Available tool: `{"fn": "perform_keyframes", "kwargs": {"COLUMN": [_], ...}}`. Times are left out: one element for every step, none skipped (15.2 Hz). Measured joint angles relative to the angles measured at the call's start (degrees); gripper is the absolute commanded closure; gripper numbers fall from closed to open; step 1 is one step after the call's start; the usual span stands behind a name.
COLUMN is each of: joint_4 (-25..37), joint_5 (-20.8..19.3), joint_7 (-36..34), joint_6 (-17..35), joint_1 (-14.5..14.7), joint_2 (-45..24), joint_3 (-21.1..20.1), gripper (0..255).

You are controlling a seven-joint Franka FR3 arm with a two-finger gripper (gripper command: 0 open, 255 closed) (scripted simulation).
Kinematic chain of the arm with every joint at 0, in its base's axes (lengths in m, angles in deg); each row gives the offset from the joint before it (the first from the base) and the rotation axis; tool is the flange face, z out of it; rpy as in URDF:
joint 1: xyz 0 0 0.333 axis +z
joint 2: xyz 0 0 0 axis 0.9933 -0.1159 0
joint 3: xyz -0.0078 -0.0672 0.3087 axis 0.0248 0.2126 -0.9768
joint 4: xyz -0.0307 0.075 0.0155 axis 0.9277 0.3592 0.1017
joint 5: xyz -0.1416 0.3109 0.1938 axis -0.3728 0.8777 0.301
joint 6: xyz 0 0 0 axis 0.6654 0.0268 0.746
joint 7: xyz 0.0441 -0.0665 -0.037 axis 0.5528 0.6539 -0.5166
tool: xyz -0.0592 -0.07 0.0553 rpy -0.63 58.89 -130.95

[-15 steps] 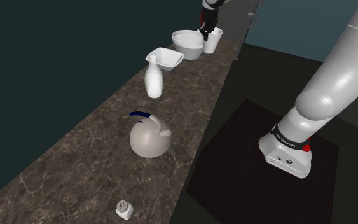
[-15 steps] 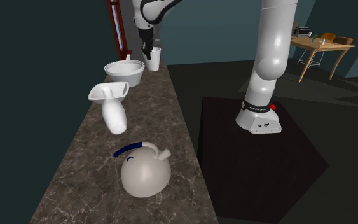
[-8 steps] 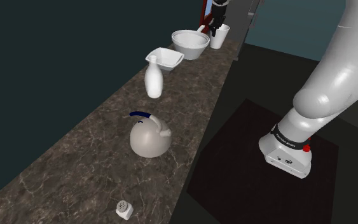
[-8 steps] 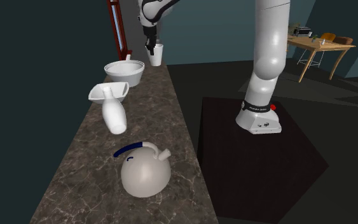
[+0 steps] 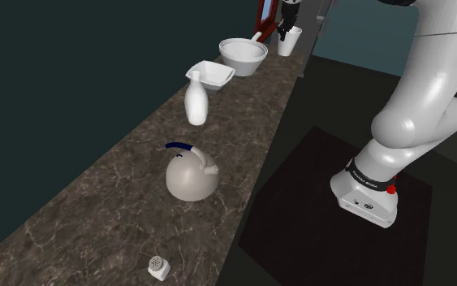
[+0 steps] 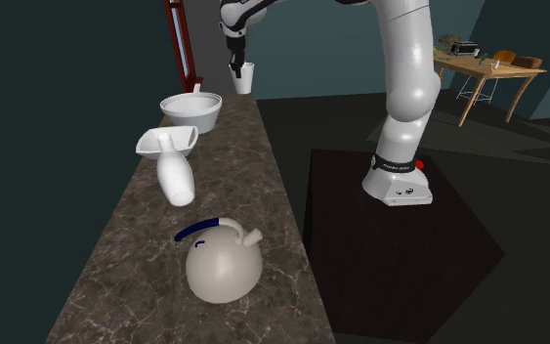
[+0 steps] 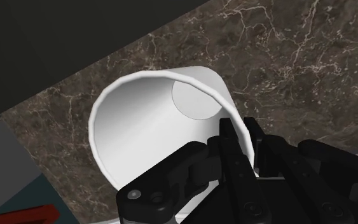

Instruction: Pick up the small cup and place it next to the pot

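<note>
Now gripper (image 5: 283,34) clamped on small cup (image 5: 291,45) rim, apparently lifted higher than before.

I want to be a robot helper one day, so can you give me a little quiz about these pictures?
1. True or false: the claw is pinching the white cup by its rim.
2. The kettle has a handle that is: A red, B blue, C green?
3. Which dish on the counter sits closest to the cup?
Key: 1 true; 2 B; 3 the round bowl.
</note>
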State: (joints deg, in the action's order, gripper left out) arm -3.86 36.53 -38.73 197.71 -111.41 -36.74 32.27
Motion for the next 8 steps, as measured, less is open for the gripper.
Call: {"fn": "perform_keyframes", "kwargs": {"joint_4": [0.42,0.86,0.77,0.75,0.2,-0.42,-1.28,-1.43], "joint_5": [0.11,0.19,0.21,0.22,0.19,0.13,0.06,0.04], "joint_7": [0.37,0.57,0.64,0.65,0.58,0.47,0.36,0.24], "joint_6": [0.27,0.46,1.04,1.5,2.24,2.97,3.77,4.31], "joint_1": [-0.3,-0.47,-0.58,-0.65,-0.69,-0.69,-0.69,-0.67], "joint_2": [-0.63,-1.24,-1.72,-2.16,-2.35,-2.47,-2.42,-2.82], "joint_3": [0.07,0.1,0.13,0.14,0.16,0.17,0.19,0.19], "gripper": [255,255,255,255,255,255,255,255]}}
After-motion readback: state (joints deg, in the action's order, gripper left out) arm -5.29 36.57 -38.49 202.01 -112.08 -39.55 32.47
